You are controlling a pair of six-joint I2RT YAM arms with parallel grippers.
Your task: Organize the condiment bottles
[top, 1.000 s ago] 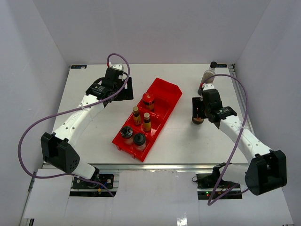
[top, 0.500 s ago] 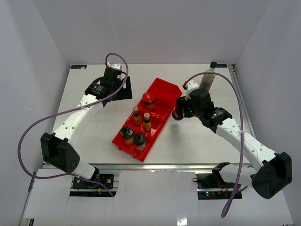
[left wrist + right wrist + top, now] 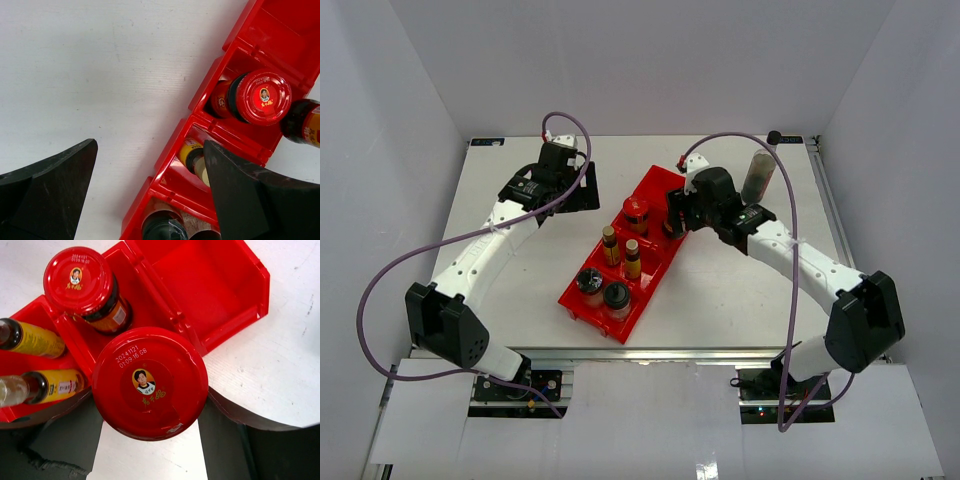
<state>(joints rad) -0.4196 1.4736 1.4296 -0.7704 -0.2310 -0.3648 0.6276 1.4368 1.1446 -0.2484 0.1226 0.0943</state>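
**Gripping a second red-lidded jar at the bin's right wall**

Seen from above, nearest the arm bases: in the near end compartment of the long red plastic bin (image 3: 660, 187), two short black-lidded jars (image 3: 590, 282) side by side. In the next compartment, two slim yellow-labelled bottles (image 3: 610, 243), upright. Beyond those, a squat red-lidded glass jar (image 3: 636, 212) alone in its section; past it, at the far end, only bare red floor. Level with that jar, at the bin's right wall, the right gripper (image 3: 677, 215), closed around a second squat red-lidded jar (image 3: 150, 382). Left of the bin, over the white table (image 3: 720, 300), the left gripper (image 3: 582, 190), jaws spread wide, holding nothing. Farthest off, near the far right corner and well apart from the bin, a taller dark-liquid bottle (image 3: 757, 175) with a black cap, standing on the table and caught only from above.

Mostly hides the gripped jar under the wrist from above. Shows its lid full on from the right wrist, with printed portrait and date stamp, overlapping the divider beside the binned jar. Shows its dark side and label only from the left wrist, at the right edge, outside the bin wall. Cannot tell whether it touches that wall.
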